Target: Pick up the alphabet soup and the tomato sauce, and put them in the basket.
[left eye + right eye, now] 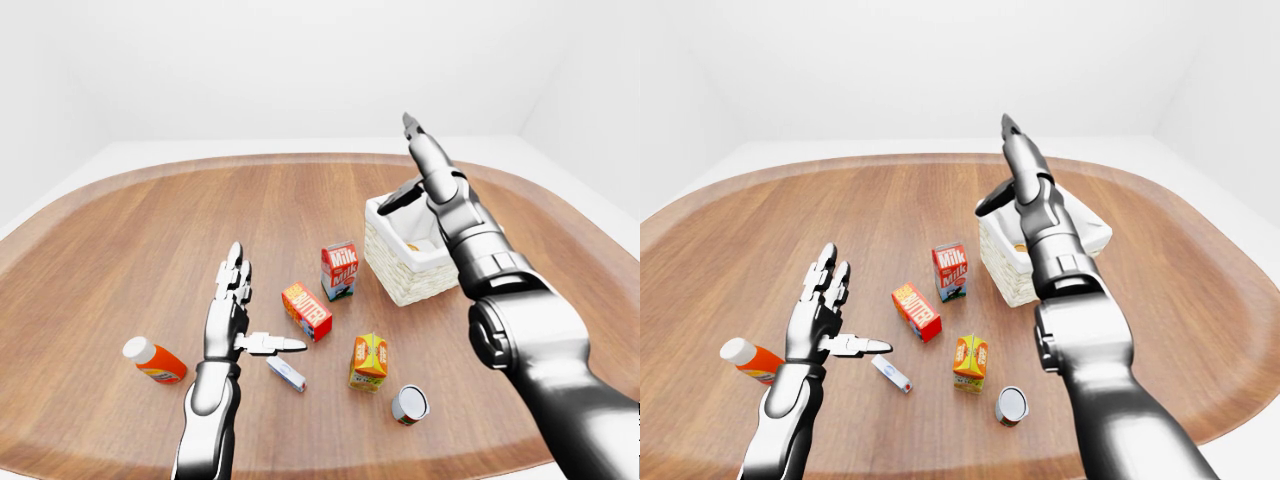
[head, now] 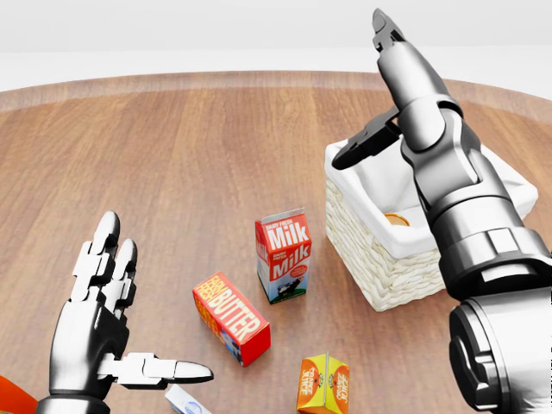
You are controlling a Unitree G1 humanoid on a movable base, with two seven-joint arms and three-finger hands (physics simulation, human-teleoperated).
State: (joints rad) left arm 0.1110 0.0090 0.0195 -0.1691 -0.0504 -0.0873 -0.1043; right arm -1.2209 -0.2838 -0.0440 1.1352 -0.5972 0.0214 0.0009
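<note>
the right hand (image 2: 392, 95) stands in the upper right of the head view, above the white-lined wicker basket (image 2: 379, 259). its fingers (image 2: 405, 60) are stretched out straight toward the top of the frame and the thumb sticks out to the left; it is wide open and holds nothing. inside the basket, near its lower left wall, a small round orange-tan top (image 2: 397, 220) shows. i cannot tell which can it is.

the left hand (image 2: 99, 328) is in the lower left of the head view, palm flat, fingers spread upward and the thumb pointing right. it is empty too, and it hovers over the wooden table (image 2: 172, 155).

in the left-eye view a can (image 1: 409, 404) lies on its side in the lower middle, its pale end facing the camera, just right of an orange juice carton (image 1: 369, 361). the label cannot be read. a milk carton (image 2: 283, 255) stands left of the basket, a red butter box (image 2: 230, 317) lies below it, and a small white and blue box (image 1: 286, 374) lies near the left thumb. an orange bottle with a white cap (image 1: 154, 361) lies at the left.
</note>
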